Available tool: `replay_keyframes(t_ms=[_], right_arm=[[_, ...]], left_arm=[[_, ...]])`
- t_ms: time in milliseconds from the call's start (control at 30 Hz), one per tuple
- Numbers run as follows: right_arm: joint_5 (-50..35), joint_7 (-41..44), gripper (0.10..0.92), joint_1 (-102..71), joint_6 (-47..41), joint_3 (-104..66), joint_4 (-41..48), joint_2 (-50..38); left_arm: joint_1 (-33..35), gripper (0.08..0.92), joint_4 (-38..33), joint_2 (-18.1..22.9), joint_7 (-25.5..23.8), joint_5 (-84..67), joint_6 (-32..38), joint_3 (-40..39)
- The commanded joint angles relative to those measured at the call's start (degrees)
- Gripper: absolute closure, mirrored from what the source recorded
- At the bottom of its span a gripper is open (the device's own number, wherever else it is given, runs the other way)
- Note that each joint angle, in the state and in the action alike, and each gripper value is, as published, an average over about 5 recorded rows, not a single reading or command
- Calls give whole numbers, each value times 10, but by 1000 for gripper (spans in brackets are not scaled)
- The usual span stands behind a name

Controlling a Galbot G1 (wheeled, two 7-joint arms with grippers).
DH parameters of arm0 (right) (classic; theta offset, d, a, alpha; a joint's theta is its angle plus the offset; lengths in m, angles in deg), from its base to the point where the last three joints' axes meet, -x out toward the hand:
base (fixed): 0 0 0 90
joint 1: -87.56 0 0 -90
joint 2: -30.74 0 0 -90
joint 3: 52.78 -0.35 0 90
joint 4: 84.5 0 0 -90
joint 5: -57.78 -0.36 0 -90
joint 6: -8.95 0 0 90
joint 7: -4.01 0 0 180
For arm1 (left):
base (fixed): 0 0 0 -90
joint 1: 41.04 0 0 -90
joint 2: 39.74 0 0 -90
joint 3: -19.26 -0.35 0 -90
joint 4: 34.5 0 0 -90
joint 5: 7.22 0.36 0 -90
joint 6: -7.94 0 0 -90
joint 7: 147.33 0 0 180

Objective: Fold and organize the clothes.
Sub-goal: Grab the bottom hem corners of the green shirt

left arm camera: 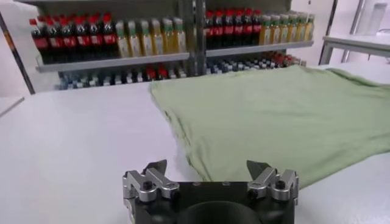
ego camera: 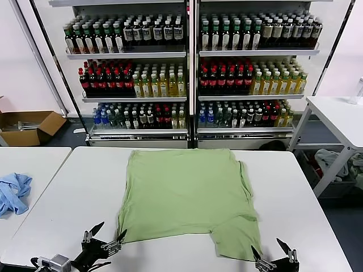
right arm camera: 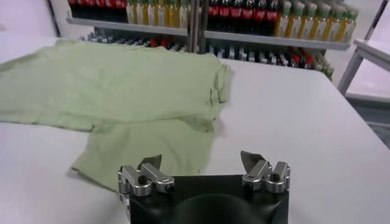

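Left pincer [ego camera: 106, 233] wide and empty, right pincer [ego camera: 272, 251] likewise, green shirt [ego camera: 184, 192] flat, front hidden

The polo shirt [ego camera: 187, 192] is soft, matt green cloth; the table [ego camera: 74, 187] beneath looks smooth, white and faintly glossy.

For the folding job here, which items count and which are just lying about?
Job: green polo shirt, spread flat on the white table; open left gripper and open right gripper, both at the near edge.
Lying about: blue cloth, cardboard box, bottle shelves.
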Motion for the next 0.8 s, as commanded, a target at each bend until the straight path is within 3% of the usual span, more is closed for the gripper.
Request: replay_keyframes(t_ms=[33,233,800], right_arm=[[1,-6,224,5,-17,0,1,-1],[9,-3,380,7,-16,16,16,2],[37,35,872,30,27,67,38,12]], left_arm=[[-8,177,12,-4,4,-4,-18,-14],[-6,228,18,3,0,0,-23,-19],[-1,717,17,12,-24,8,-21,-17]])
